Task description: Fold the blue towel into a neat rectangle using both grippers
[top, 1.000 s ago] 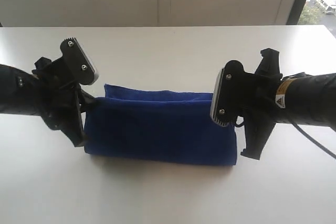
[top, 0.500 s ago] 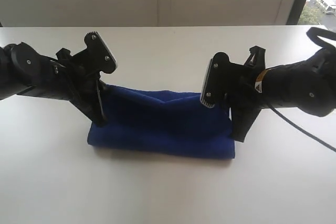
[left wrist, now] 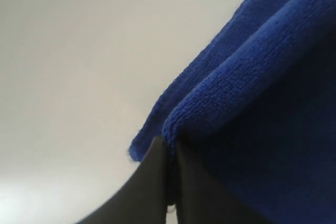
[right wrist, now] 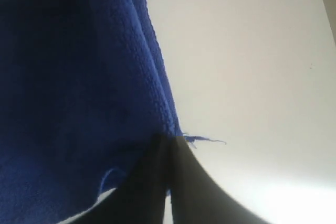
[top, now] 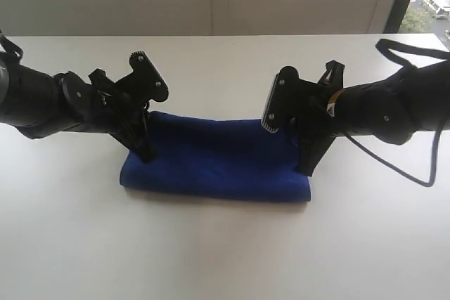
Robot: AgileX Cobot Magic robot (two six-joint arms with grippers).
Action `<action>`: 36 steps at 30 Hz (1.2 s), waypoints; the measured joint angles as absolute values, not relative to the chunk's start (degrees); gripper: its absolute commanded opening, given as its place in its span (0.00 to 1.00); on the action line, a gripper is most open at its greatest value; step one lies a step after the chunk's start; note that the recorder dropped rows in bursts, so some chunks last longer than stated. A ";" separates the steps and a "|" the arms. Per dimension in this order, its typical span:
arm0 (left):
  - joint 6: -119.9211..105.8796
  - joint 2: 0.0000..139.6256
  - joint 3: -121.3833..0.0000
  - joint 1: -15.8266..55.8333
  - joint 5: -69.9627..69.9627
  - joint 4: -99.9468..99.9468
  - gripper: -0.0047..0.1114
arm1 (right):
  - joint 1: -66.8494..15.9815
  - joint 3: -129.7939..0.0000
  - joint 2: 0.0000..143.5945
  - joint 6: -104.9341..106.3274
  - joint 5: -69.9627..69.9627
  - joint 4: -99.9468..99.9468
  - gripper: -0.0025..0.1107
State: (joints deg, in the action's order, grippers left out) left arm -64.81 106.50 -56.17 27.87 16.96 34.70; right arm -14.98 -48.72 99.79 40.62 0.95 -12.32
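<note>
Now left gripper [top: 146, 154], right gripper [top: 306, 168] pinch towel [top: 218, 165] edges.

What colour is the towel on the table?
The towel is plain deep blue; the exterior view shows it best.

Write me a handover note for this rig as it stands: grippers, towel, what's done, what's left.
Left gripper: fingers shut on the left end of the blue towel, low over the table.
Right gripper: fingers shut on the towel's right end, also low.
Towel: lies across the middle of the table as a long band, doubled over; the left wrist view shows two layers at the pinched edge.
Done: at least one fold.
Left: probably release, check that the edges line up, then fold end to end into a neat rectangle.
</note>
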 measured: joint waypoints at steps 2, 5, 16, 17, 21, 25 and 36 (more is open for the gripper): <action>-64.40 107.82 -56.48 27.87 18.73 34.70 0.04 | -14.98 -49.04 101.26 40.62 2.48 -12.32 0.11; -63.73 108.88 -56.56 27.87 20.50 34.70 0.14 | -14.98 -49.04 102.27 40.62 3.66 -12.32 0.24; -63.49 109.24 -56.69 27.87 21.84 33.58 0.69 | -14.15 -49.09 102.54 39.92 4.52 -12.32 0.47; -63.49 109.24 -56.69 27.87 22.43 33.47 0.69 | -14.15 -49.09 102.54 39.63 4.65 -12.32 0.47; -63.49 108.81 -56.69 27.87 25.86 33.47 0.69 | -14.02 -49.09 101.72 37.12 4.67 -12.32 0.42; -63.49 105.76 -56.69 27.87 27.08 33.61 0.60 | -14.02 -49.18 97.31 33.86 4.67 -12.32 0.16; -63.39 101.75 -56.69 27.87 10.68 43.74 0.04 | -14.33 -49.49 90.88 -0.52 -5.32 -10.25 0.02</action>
State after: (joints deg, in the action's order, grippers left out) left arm -63.39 101.75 -56.69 27.87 10.68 43.74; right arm -14.33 -49.49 90.88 -0.52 -5.32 -10.25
